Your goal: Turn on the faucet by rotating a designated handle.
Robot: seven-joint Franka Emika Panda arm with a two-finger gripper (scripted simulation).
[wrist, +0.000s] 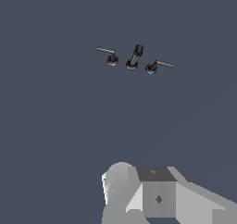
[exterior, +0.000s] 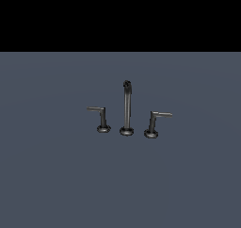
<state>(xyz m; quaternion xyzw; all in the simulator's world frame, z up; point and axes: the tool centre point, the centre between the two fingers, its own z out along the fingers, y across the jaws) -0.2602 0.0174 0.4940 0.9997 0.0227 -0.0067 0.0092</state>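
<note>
The small dark grey metal three-piece faucet stands on the flat grey table. Its short dark L-shaped designated lever handle sits at the exterior view's right, arm pointing right. The pincer's fingers seem out of frame — only the pale wrist housing shows — so its opening cannot be told.
</note>
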